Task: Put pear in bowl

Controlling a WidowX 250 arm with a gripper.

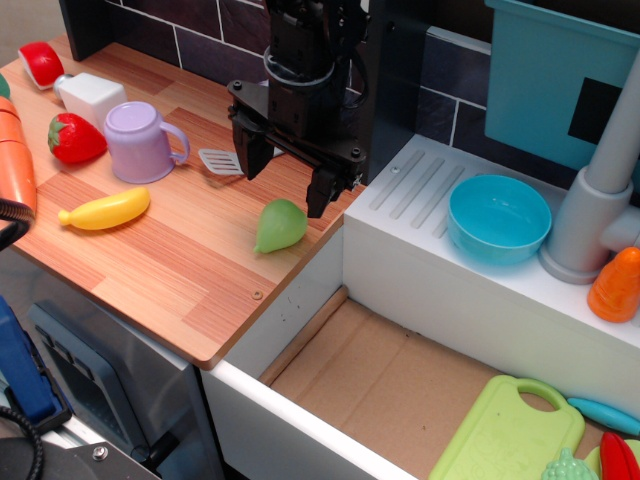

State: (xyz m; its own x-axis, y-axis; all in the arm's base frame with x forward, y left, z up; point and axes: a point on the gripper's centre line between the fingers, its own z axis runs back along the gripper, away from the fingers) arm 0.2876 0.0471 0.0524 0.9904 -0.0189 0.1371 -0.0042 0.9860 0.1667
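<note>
The light-green toy pear (pixel 279 226) lies on the wooden counter (pixel 190 270) near its right edge. My black gripper (pixel 285 182) hangs just above and behind the pear, open, with one finger to the pear's left and one to its right. It holds nothing. The light-blue bowl (pixel 499 218) sits empty on the white drainboard to the right of the pear, beside the grey faucet (pixel 598 205).
A yellow banana (pixel 105 210), lilac mug (pixel 140 142), strawberry (pixel 74 138), white block (pixel 91 97) and grey spatula (pixel 220 161) lie left of the gripper. A teal box (pixel 560 85) stands behind the bowl. An open sink well (pixel 400 390) lies below, with a green cutting board (pixel 510 435).
</note>
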